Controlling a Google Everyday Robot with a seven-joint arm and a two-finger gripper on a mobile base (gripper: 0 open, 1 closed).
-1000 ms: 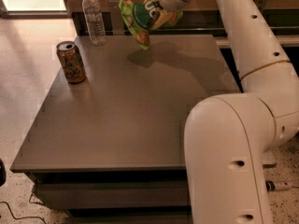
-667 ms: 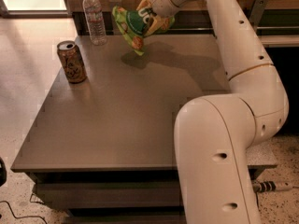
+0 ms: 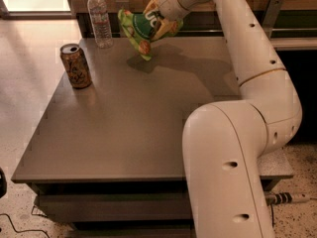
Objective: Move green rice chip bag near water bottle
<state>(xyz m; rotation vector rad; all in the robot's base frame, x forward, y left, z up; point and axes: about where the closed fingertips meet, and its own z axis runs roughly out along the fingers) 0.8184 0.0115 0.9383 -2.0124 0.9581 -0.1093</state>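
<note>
- Camera view: one green rice chip bag (image 3: pixel 141 31), one water bottle (image 3: pixel 100 19), one brown-gold drink can (image 3: pixel 76 66), one grey table (image 3: pixel 124 128), one white robot arm (image 3: pixel 247 83) with one gripper (image 3: pixel 158 20).
- Bag: in the air over the table's far edge and tilted. Its lower corner hangs close above the tabletop, with its shadow (image 3: pixel 138 63) on the surface just below.
- Bag sits to the picture-right of the bottle, near it, with a gap between them; not touching.
- Bottle: upright at the far left corner of the table, white cap on.
- Can: upright near the left edge, nearer the camera than the bottle and well apart from the bag. Its top shows an opening.
- Gripper: at the top of the view, over the far side of the table. Its yellowish fingers (image 3: pixel 167 29) are opening at the upper right part of the bag, one above it and one below.
- Arm pose: the big lower link fills the near right foreground and rises to an elbow at the right. The upper link then reaches up and to the picture-left across the table's far right corner, to the wrist at the top centre.
- Wrist bends down and left toward the bag.
- One plug with cable (image 3: pixel 285 198) lies on the speckled floor at the lower right.
</note>
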